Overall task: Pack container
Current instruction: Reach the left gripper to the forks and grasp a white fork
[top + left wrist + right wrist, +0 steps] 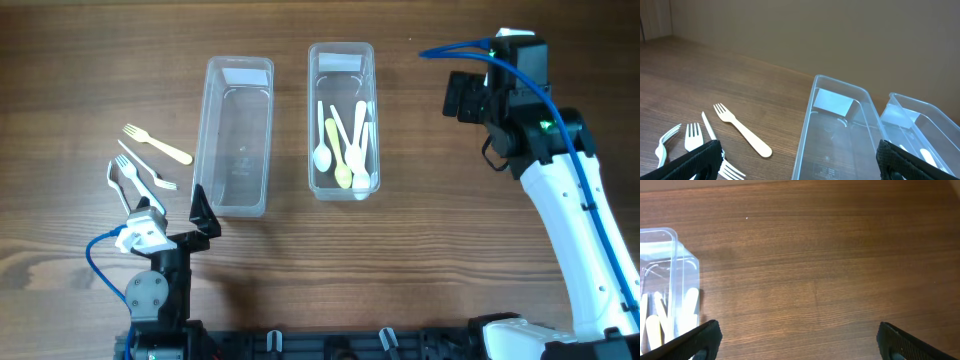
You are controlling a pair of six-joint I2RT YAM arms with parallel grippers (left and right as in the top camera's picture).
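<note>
The cream fork (157, 146) and white forks (140, 175) lie on the table (80, 60) just left of the empty container (238, 66), long axes slanting toward it. They sit beside the left gripper (175, 218), whose jaws stand spread wide, holding nothing. The right gripper (800, 341), likewise spread and unloaded, hovers well right of the spoon container (341, 48). The left finger cuts off the white forks in the wrist view; their count is unclear.

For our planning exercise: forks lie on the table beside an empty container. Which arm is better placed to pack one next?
Left. The left hand, open, is beside the forks and empty container; the right hand is far off, past the spoon container.
</note>
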